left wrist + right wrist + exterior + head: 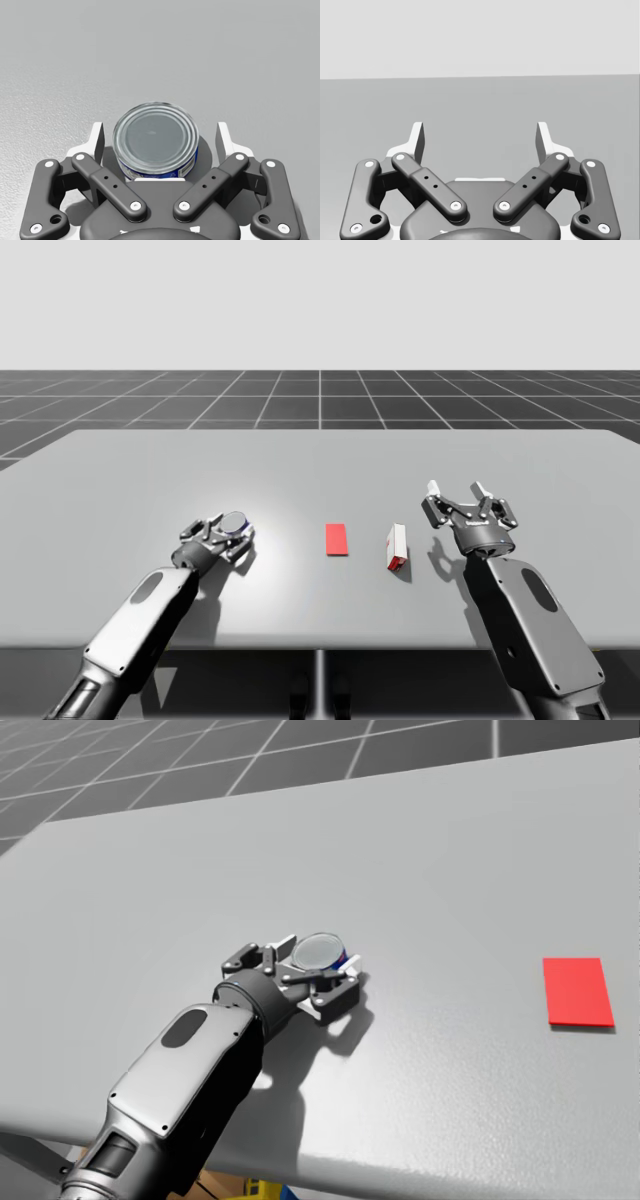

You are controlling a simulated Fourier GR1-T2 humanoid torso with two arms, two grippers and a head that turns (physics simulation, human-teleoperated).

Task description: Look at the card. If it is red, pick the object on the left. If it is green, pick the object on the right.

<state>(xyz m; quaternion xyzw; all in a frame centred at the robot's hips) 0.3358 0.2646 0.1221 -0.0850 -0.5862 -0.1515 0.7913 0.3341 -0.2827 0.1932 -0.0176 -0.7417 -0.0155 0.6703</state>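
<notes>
Well: squat silver-lidded can, blue-sided

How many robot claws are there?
2. My left gripper is at the table's left side, open around the can. My right gripper is open and holds nothing, to the right of the red-and-white box.

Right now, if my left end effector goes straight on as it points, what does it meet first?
The round can: it stands between the open fingers of the left end effector, so the palm would probably touch it soon.
</notes>
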